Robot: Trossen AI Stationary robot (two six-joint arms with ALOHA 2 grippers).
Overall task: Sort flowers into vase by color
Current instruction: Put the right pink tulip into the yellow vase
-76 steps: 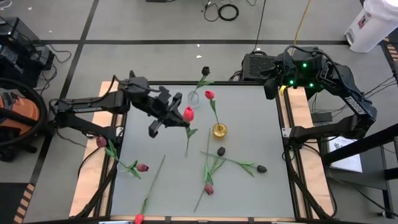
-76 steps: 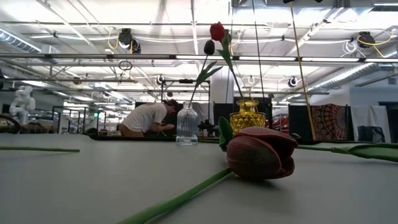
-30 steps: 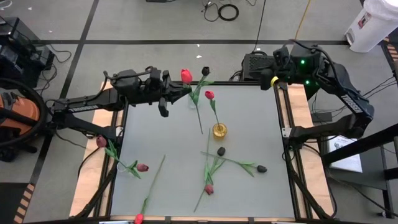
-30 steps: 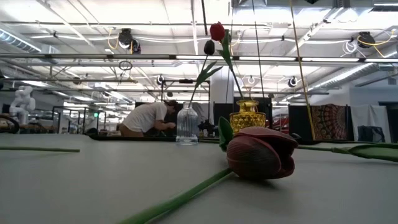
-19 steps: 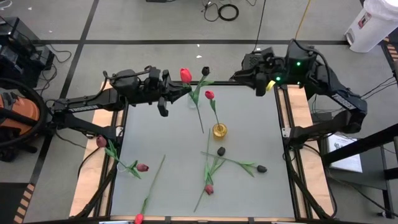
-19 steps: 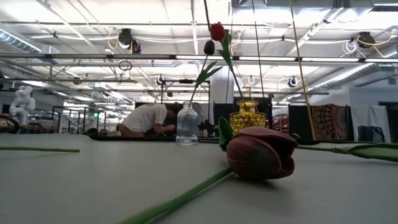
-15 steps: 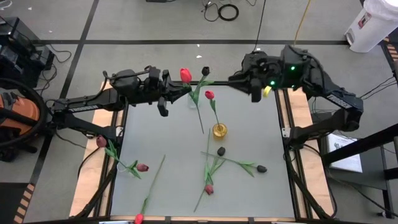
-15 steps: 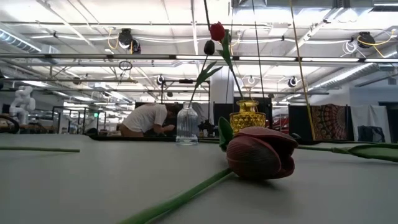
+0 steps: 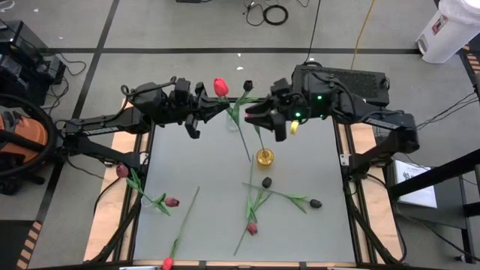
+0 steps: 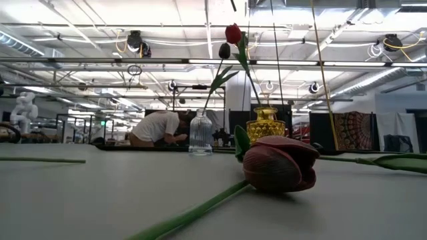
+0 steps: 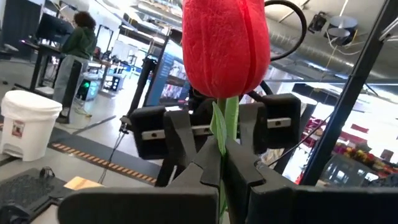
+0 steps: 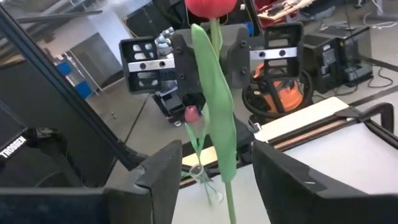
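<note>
While "TROSSEN" (image 12: 13,149) reads on dark frame, left pincer (image 9: 212,114) grips red tulip (image 9: 220,86)

**Tulip held between two robot grippers**

A red tulip (image 12: 210,6), its long green leaf (image 12: 214,99) hanging along the stem, stands upright between the right gripper's (image 12: 216,163) parted dark fingers (image 12: 163,165). Beyond it the left gripper (image 12: 210,53) is clamped on the stem. An orange vacuum (image 12: 277,93) sits behind, beside the table (image 12: 348,146).

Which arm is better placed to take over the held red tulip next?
Right, probably: the open right gripper faces the red tulip stem, which the left gripper pinches.
</note>
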